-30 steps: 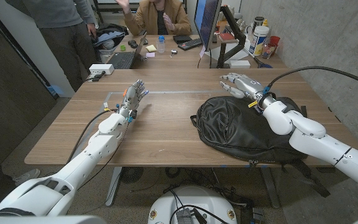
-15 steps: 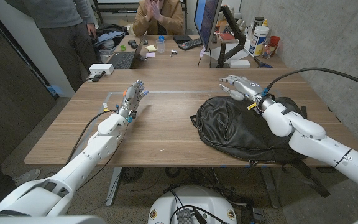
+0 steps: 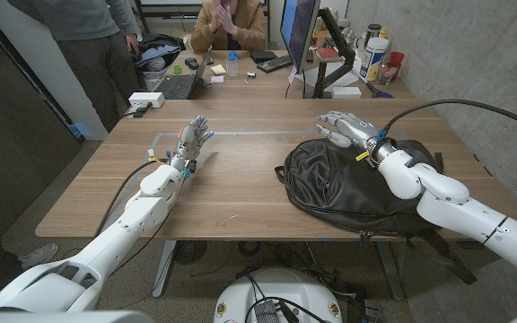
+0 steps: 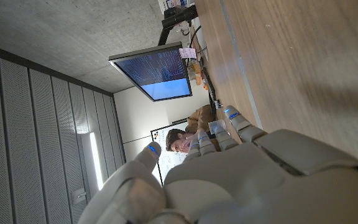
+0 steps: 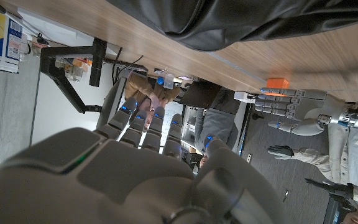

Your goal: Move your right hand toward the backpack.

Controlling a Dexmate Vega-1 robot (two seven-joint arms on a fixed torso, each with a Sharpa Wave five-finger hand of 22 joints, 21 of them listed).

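Barely any travel over the last second: right hand point(image 3: 344, 126) eased down a touch over the far edge of the backpack point(image 3: 353, 179), fingers loosely spread, pinching nothing. Backpack lay on the right half of the tabletop point(image 3: 232, 170). Reach looked nearly done, I'd guess. Couldn't tell if fingertips actually touched the fabric. Left hand point(image 3: 194, 139) waited at 10 o'clock, fingers apart.

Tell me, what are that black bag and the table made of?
The backpack looks like smooth leather or a coated fabric: it creases softly and has a dull sheen. The table shows brown wood grain with a matte finish, though it may be laminate or veneer.
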